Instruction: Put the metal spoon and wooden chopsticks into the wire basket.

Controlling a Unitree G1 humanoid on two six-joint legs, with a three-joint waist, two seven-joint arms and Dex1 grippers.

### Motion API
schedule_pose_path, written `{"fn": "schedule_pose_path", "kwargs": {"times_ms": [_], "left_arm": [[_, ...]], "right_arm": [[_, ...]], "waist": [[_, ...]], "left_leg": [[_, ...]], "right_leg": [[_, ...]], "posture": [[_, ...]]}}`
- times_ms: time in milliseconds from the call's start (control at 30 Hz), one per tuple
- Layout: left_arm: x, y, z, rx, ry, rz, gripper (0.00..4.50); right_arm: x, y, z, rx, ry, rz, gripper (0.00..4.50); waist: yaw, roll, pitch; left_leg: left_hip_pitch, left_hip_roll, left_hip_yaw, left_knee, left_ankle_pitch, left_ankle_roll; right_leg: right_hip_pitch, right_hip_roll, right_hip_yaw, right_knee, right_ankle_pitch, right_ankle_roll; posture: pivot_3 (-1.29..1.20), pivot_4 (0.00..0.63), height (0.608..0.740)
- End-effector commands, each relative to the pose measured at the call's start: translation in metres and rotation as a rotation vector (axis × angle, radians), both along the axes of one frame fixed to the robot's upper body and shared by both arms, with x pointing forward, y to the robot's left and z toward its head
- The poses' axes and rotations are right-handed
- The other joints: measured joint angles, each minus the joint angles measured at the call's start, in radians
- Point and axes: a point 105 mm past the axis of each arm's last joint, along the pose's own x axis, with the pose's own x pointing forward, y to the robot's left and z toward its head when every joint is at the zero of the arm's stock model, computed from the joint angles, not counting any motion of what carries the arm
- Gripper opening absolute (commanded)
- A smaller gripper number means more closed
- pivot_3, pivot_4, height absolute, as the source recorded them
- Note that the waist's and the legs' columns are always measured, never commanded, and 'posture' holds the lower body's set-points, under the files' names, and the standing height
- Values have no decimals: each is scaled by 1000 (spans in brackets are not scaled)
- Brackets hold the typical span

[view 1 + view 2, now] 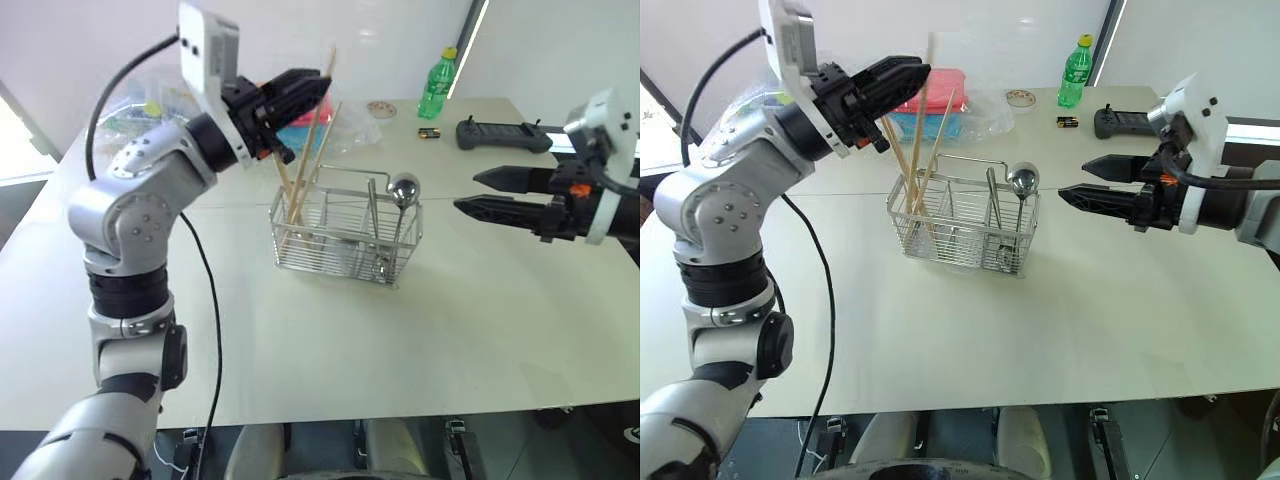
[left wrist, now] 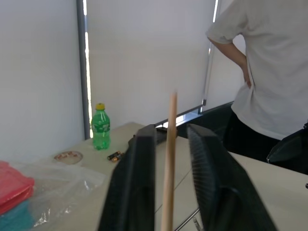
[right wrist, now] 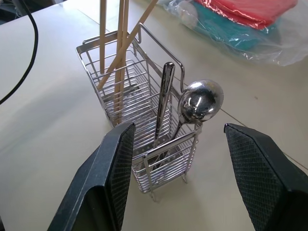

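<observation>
1. Wire basket (image 1: 345,240) is sitting upright mid-desk (image 1: 480,330), w/ loop handle on top.
2. Wooden chopsticks (image 1: 305,170) are standing in the basket's compartment at my left end, leaning, tops sticking well above the rim.
3. Metal spoon (image 1: 403,190) is standing handle-down in the compartment at my right end, round bowl up above the rim. A darker slim utensil (image 3: 163,101) is standing just beside it.
4. My left fingers (image 1: 300,95) are hovering above the basket's left end, parted; one chopstick top is rising between them. Can't tell if either finger is touching it.
5. My right fingers (image 1: 1090,185) are hanging wide apart, holding nothing, pointing at the spoon end of the basket, clear of it.
6. Far desk edge: green bottle (image 1: 436,85), black controller (image 1: 500,133), red & teal items in clear plastic bag (image 1: 940,100).
7. A person (image 2: 269,77) is standing beyond the desk.
</observation>
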Motion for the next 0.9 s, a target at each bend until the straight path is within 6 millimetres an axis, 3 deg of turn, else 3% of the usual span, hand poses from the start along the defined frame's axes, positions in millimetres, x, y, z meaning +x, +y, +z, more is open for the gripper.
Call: {"fn": "schedule_pose_path", "kwargs": {"times_ms": [33,133,267,367,533,667,900], "left_arm": [[-5,1,6,-15,-26,-2,3001],[-6,4,8,-35,-23,2,4484],[-5,12,12,-48,4,7,4484],[-10,22,6,39,43,-26,4484],[-37,60,-35,433,107,-112,4484],[-54,94,-64,660,179,-149,4484],[-63,113,-84,748,233,-176,4484]], "right_arm": [[-1,3,10,7,-58,8,3022],[0,2,9,8,-57,7,3022],[2,0,6,5,-56,3,3022],[4,-7,2,-1,-58,3,3022],[4,-24,-5,-51,-82,21,3022],[-3,-27,-5,-62,-94,102,3022],[-5,-26,-12,-67,-82,142,3022]], "waist": [[0,0,0],[-2,0,0],[-1,0,0],[-2,0,0],[-26,2,0],[-25,2,1],[-20,1,1]], "left_leg": [[0,0,0,0,0,0],[0,0,0,0,0,0],[0,0,0,0,0,0],[0,0,0,0,0,0],[1,0,1,-3,0,1],[1,1,1,-2,-1,1],[0,1,1,-2,-1,1]], "right_leg": [[0,0,0,0,0,0],[0,0,0,0,0,0],[0,0,0,0,0,0],[0,0,0,0,0,0],[-1,0,0,0,-1,0],[-2,0,1,1,-2,-3],[-2,-1,1,-1,-2,-3]], "posture": [[0,150,699],[0,150,699],[0,150,699],[0,150,699],[0,150,699],[0,150,699],[0,150,699]]}}
